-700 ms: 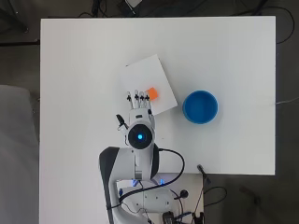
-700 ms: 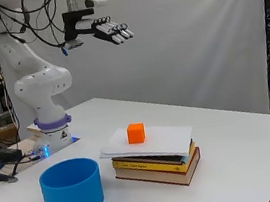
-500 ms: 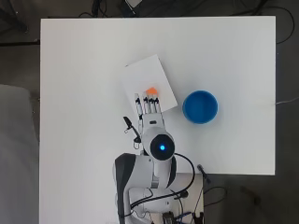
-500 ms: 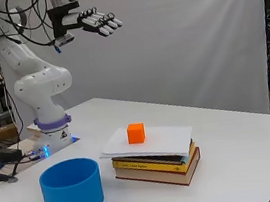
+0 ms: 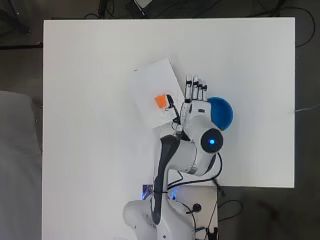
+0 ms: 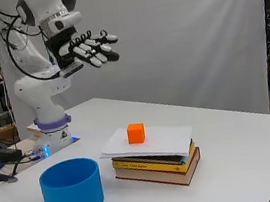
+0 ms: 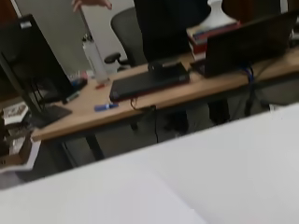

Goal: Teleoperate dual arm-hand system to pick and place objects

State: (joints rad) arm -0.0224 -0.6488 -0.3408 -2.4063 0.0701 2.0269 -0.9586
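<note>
Hand (image 6: 90,49) high above table, fingers straight, holding nothing; cube (image 5: 160,100) on books lies at its 9 o'clock (overhead), well below.

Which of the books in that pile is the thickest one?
The bottom book, with the dark red cover, lying directly on the table. The books above it under the white sheet look thinner.

No readable text, label or number shows.
</note>
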